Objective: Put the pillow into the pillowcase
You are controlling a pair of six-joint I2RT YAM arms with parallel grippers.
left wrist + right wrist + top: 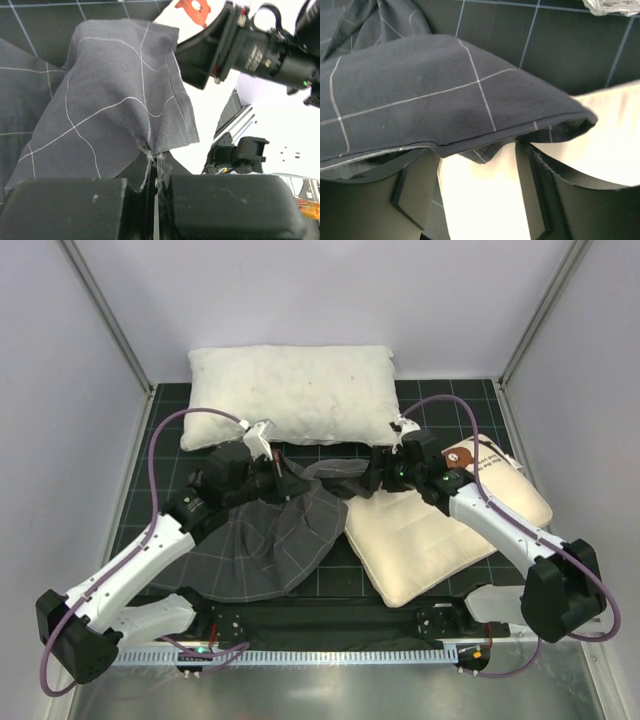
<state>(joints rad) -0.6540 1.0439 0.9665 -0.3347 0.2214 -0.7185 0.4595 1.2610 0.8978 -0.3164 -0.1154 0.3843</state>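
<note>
The dark grey grid-patterned pillowcase [265, 540] lies crumpled on the left of the mat, one edge lifted toward the centre. My left gripper [288, 480] is shut on a pinched fold of the pillowcase [120, 100], which hangs from my left gripper's [154, 170] closed jaws. The cream quilted pillow [425, 535] lies flat on the right, with its brown bear print [460, 455] at the far end. My right gripper [375, 475] stands open at the pillow's far-left corner. In the right wrist view the pillowcase hem [470, 135] drapes across the tips of my right gripper [477, 160], with the pillow [475, 205] below.
A larger plain white lumpy pillow [290, 395] lies along the back of the dark gridded mat [340, 580]. Frame posts and white walls close in both sides. A perforated metal rail [330, 655] runs along the near edge between the arm bases.
</note>
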